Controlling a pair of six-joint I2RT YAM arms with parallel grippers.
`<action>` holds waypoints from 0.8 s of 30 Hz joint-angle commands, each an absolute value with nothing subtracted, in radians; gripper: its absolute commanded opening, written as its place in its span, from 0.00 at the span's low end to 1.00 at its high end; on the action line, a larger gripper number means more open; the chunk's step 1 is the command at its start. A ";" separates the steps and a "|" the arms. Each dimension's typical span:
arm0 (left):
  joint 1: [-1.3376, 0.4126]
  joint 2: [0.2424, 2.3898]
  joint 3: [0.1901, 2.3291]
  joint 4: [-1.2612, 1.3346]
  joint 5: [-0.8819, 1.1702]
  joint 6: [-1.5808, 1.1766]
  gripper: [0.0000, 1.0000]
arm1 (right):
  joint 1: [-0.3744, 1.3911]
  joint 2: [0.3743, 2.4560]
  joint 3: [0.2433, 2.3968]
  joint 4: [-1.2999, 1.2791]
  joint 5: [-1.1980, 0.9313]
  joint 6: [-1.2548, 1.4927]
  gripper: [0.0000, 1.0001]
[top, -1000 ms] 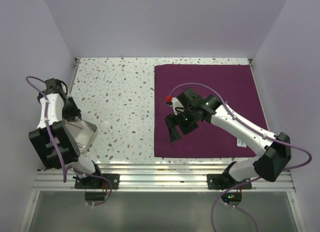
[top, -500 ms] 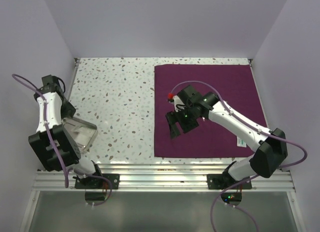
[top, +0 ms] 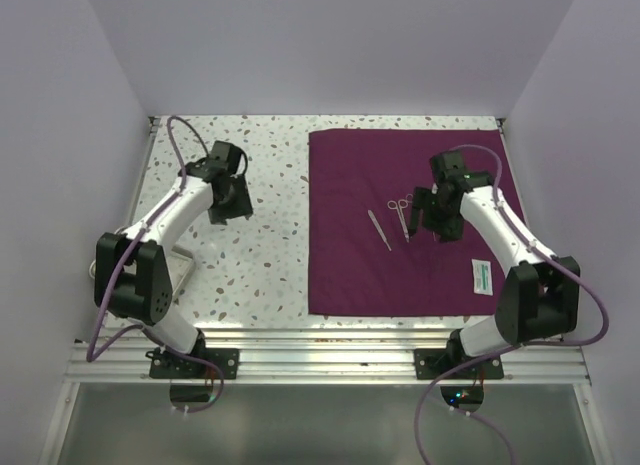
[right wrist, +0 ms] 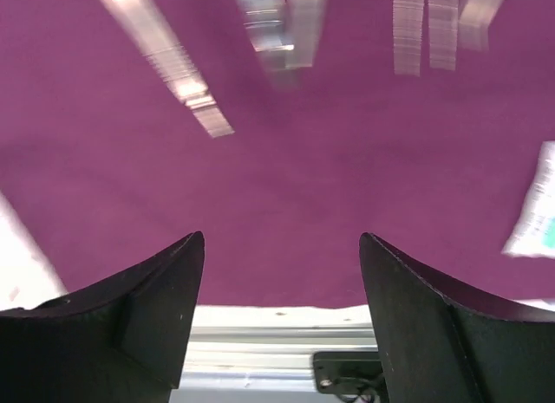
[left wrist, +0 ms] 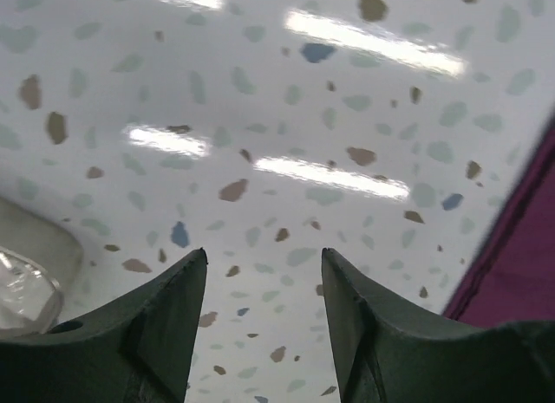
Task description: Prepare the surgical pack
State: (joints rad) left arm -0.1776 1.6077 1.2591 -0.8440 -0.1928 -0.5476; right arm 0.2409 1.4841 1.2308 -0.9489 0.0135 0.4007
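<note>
The surgical pack, a large dark-purple cloth (top: 440, 155), lies flat on the right half of the table. On it lie steel tweezers (top: 379, 229), steel scissor-like forceps (top: 402, 215) and a white-green packet (top: 482, 276). My right gripper (top: 441, 231) hovers open and empty over the cloth just right of the forceps. In the right wrist view (right wrist: 282, 238) it sits over bare cloth (right wrist: 277, 186), with blurred instruments (right wrist: 178, 78) above and the packet (right wrist: 536, 214) at right. My left gripper (top: 228, 211) is open and empty over the speckled table, left of the cloth; it also shows in the left wrist view (left wrist: 264, 256).
A grey tray (top: 186, 269) sits at the near left, mostly behind the left arm; its corner shows in the left wrist view (left wrist: 24, 286). The cloth's edge (left wrist: 525, 256) shows there at right. A metal rail (top: 320, 340) runs along the near table edge.
The right arm has swung from the cloth's left part to its right part; the instruments and packet now show on the cloth. The left arm has moved from the tray toward the back middle.
</note>
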 commanded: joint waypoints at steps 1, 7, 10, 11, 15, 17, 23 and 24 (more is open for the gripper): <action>-0.271 1.597 1.299 -0.729 -0.083 -0.545 0.59 | 0.085 1.442 1.158 -0.937 0.187 0.385 0.75; -0.353 1.586 1.241 -0.638 0.018 -0.502 0.59 | -0.138 1.477 1.120 -0.943 0.182 0.198 0.82; -0.353 1.589 1.188 -0.600 0.069 -0.483 0.59 | -0.193 1.537 1.147 -0.917 0.173 0.088 0.87; -0.353 1.598 1.181 -0.588 0.080 -0.479 0.59 | -0.199 1.589 1.167 -0.928 0.157 0.008 0.87; -0.353 1.626 1.169 -0.575 0.106 -0.468 0.58 | -0.204 1.626 1.173 -0.922 0.071 -0.099 0.89; -0.353 1.632 1.161 -0.555 0.126 -0.459 0.58 | -0.215 1.621 1.167 -0.928 0.086 -0.152 0.91; -0.353 1.647 1.146 -0.519 0.153 -0.446 0.59 | -0.276 1.576 1.066 -0.893 0.002 -0.254 0.93; -0.353 1.647 1.140 -0.515 0.164 -0.445 0.59 | -0.279 1.568 1.049 -0.879 0.003 -0.267 0.93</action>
State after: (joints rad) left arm -0.3550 1.6409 1.1522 -0.5777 0.1238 -0.4744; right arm -0.2733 1.6264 1.0981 -0.9001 0.0570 -0.1555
